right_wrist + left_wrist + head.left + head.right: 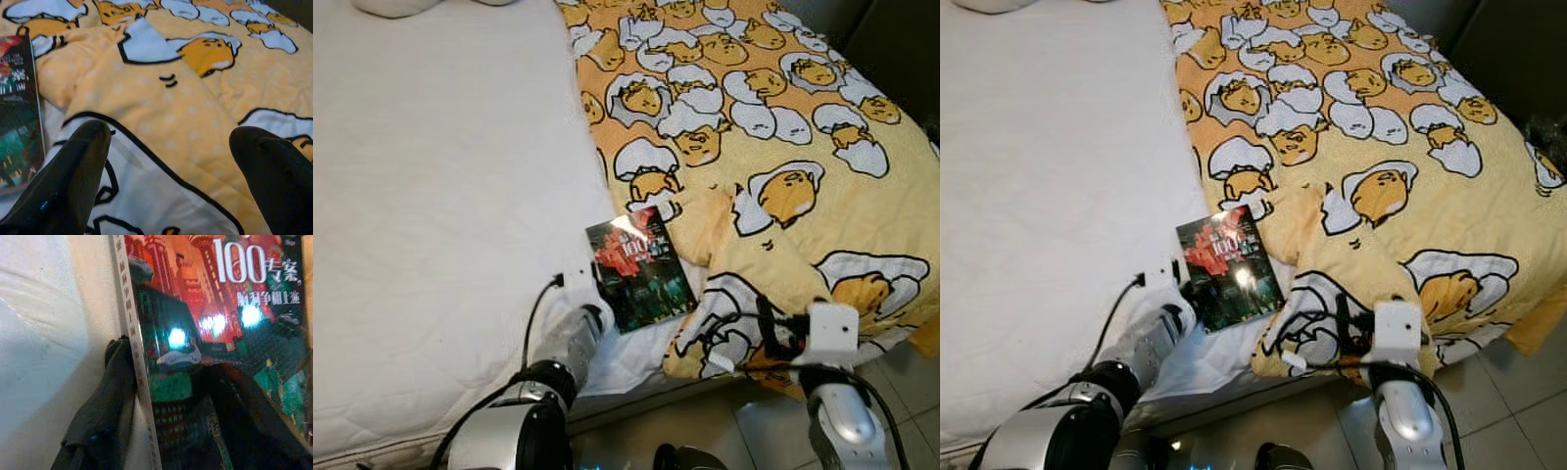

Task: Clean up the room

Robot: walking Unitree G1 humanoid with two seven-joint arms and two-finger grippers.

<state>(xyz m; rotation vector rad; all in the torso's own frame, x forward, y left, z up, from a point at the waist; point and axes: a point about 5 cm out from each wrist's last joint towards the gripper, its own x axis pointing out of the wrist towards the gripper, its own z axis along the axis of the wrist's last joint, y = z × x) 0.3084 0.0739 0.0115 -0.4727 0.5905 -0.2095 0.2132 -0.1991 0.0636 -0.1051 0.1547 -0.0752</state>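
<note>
A dark paperback book [638, 274] with a red and green cover lies flat on the white bed sheet [440, 196], against the edge of a yellow cartoon-egg blanket [754, 117]. My left gripper [597, 315] is at the book's near left corner. In the left wrist view its fingers [105, 401] straddle the spine of the book [195, 298], one beside it on the sheet and one over the cover, with a wide gap. My right gripper [168, 132] stands open just above the blanket's folded corner [161, 98], beside the book's right edge.
The bed's near edge runs under both arms, with grey tiled floor [744, 421] below it. A white pillow [401, 5] lies at the far left of the bed. The blanket covers the right half and hangs over the corner.
</note>
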